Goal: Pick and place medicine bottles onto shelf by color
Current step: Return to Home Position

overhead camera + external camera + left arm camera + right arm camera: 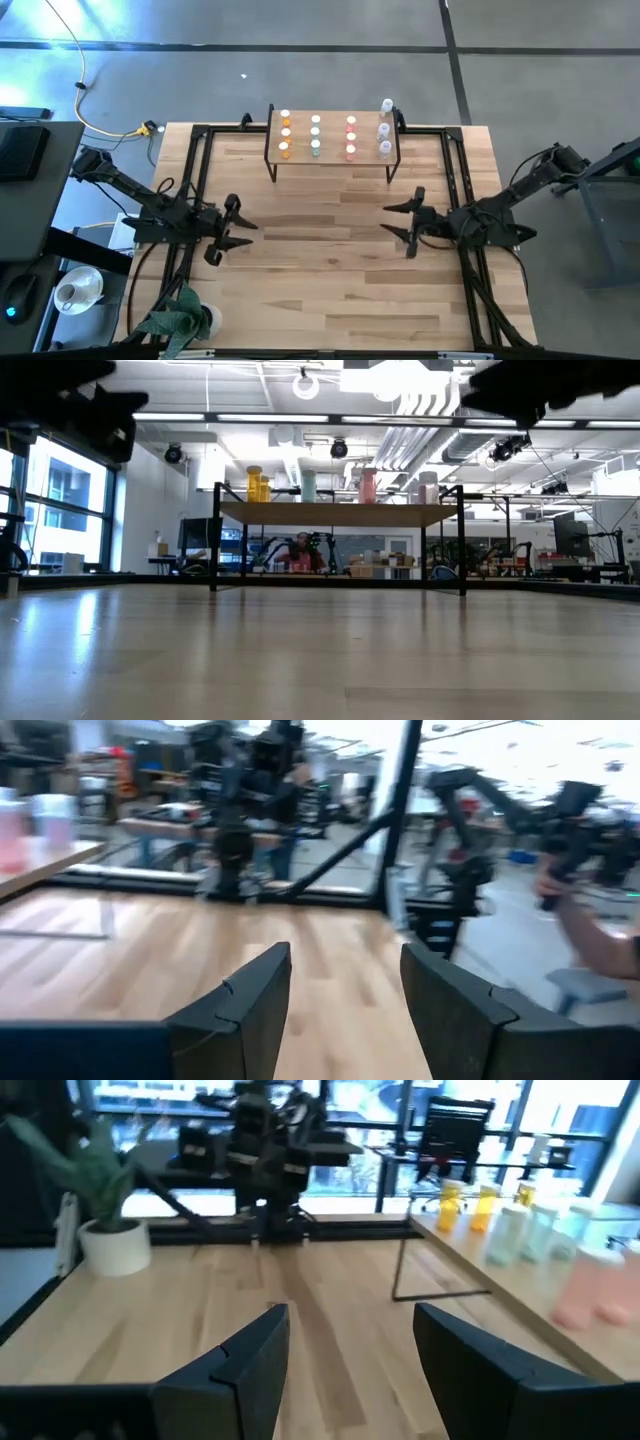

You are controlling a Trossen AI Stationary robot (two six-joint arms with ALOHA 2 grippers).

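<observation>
Light wood tabletop (pixel 330 290), grey floor around it. Shelf (pixel 333 135), with a pale wood top on thin black legs, stands at the middle of the tabletop's far edge. Medicine bottles (pixel 315 134) are all on the shelf: tiny, white-capped, four rows of three sorted by color. From the shelf's left edge to its right the rows run orange (pixel 285 133), green, pink (pixel 351 136), clear/white (pixel 384 130). Left hand (pixel 240 232) is over the tabletop toward the left edge, fingers partly open, holding nothing. Right hand (pixel 395 220) is toward the right edge, also partly open and empty. Both are well apart from the shelf.
</observation>
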